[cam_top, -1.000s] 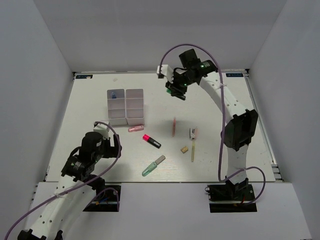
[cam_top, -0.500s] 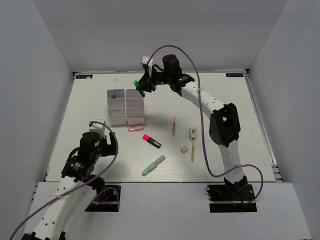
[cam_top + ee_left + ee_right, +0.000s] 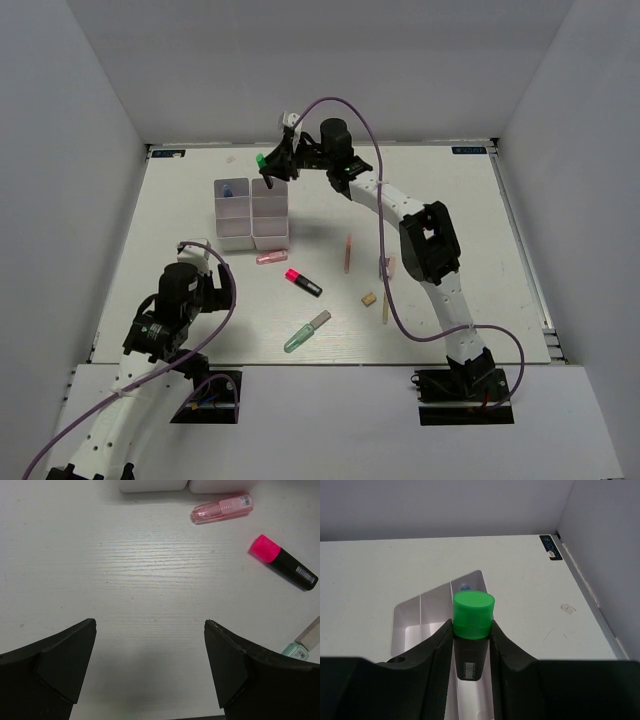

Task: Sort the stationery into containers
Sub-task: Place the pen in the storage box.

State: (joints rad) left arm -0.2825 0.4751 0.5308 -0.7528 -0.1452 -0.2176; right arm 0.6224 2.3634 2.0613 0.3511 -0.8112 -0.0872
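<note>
While the left gripper (image 3: pixel 150 626) hangs low over the near surface (image 3: pixel 450 200) with its jaws spread wide, a pale green marker (image 3: pixel 305 332), a red-black marker (image 3: pixel 303 283) and a pink tube (image 3: pixel 271 257) lie just beyond it. Further back, two white trays (image 3: pixel 236 240) stand touching, with a blue marker (image 3: pixel 229 187) in the left one's far compartment. Above their far end the right gripper (image 3: pixel 272 166) pinches a green-capped marker (image 3: pixel 473 607).

You worked on a white wood-grain table (image 3: pixel 180 220). Plain pale grey panel walls (image 3: pixel 320 70) rose from its left, far and right edges. A small dark rectangular label (image 3: pixel 472 150) sat at the table's far right corner, and a second dark label (image 3: pixel 168 153) at its far left corner.
</note>
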